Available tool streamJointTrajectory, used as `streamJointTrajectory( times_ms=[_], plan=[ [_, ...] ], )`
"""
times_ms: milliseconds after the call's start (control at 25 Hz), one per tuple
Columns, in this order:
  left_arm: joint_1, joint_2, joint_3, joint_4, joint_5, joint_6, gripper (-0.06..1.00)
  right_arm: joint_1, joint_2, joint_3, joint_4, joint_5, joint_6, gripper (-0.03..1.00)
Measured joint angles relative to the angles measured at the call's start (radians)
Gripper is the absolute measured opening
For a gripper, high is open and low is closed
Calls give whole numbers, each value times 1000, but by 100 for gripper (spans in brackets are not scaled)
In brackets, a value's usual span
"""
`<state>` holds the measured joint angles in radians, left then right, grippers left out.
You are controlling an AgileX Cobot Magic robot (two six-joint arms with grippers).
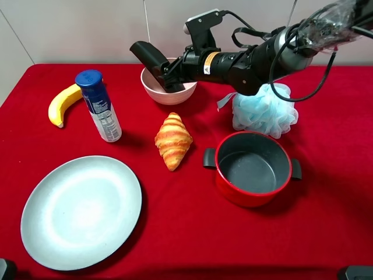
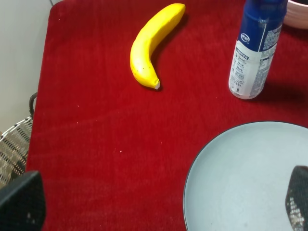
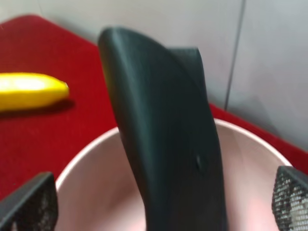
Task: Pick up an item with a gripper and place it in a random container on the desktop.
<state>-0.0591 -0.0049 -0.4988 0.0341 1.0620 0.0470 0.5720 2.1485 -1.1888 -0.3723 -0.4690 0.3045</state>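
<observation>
The black case (image 1: 148,58) stands tilted in the pink bowl (image 1: 154,87) at the back middle of the red desktop (image 1: 175,221). Its lower end rests inside the bowl and its upper end sticks out over the rim to the left. My right gripper (image 1: 172,74) reaches in from the right, over the bowl. In the right wrist view the case (image 3: 163,144) rises out of the bowl (image 3: 96,183) between my fingers (image 3: 31,202), which stand wide apart and clear of it. My left gripper (image 2: 159,202) is open and empty above the plate's edge.
A yellow banana (image 1: 63,104) and a blue spray can (image 1: 99,106) lie at the back left. A croissant (image 1: 173,140) is in the middle, with a red pot (image 1: 252,168) and a blue bath sponge (image 1: 265,111) to the right. A pale blue-grey plate (image 1: 81,211) sits front left.
</observation>
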Motion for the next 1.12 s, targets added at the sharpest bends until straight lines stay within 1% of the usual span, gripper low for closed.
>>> streamJointTrajectory(
  times_ms=[160,240,560,1120],
  plan=[
    [0,0,0,0,0,0,99,0,-44,0,-22,91,7,69],
    [0,0,0,0,0,0,99,0,-72,4,-32,134,30,69],
    [0,0,0,0,0,0,99,0,-238,136,-41,172,113,69],
    [0,0,0,0,0,0,99,0,-552,330,-36,461,142,69]
  ],
)
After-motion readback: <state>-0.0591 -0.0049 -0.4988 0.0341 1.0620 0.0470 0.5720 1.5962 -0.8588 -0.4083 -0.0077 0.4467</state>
